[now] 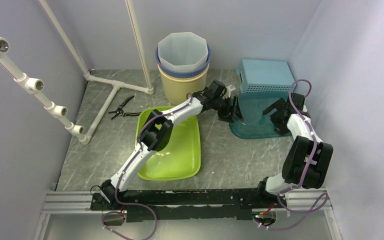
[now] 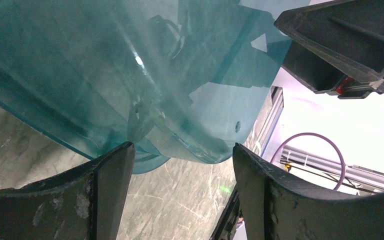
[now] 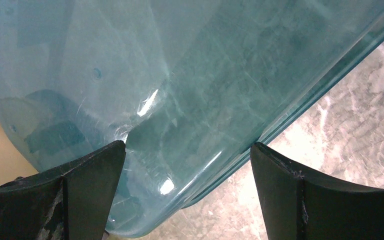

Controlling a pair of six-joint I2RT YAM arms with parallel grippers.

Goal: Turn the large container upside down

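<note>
Teal container (image 1: pixel 252 122): translucent, on the tabletop (image 1: pixel 230 160) right of centre; nothing seen inside; no writing readable.
Left jaws: wide apart at its left edge, rim corner just past the tips, nothing gripped.
Right jaws: spread fully at its right edge, a corner reaching between the fingers (image 3: pixel 87 190), not closed on it.
Room: bare tabletop in front; blue basket (image 1: pixel 265 75) right behind, contact unclear; right wall near.
Leftward: green tub (image 1: pixel 180 167), empty; stacked buckets (image 1: pixel 180 85) behind it, top one empty.
</note>
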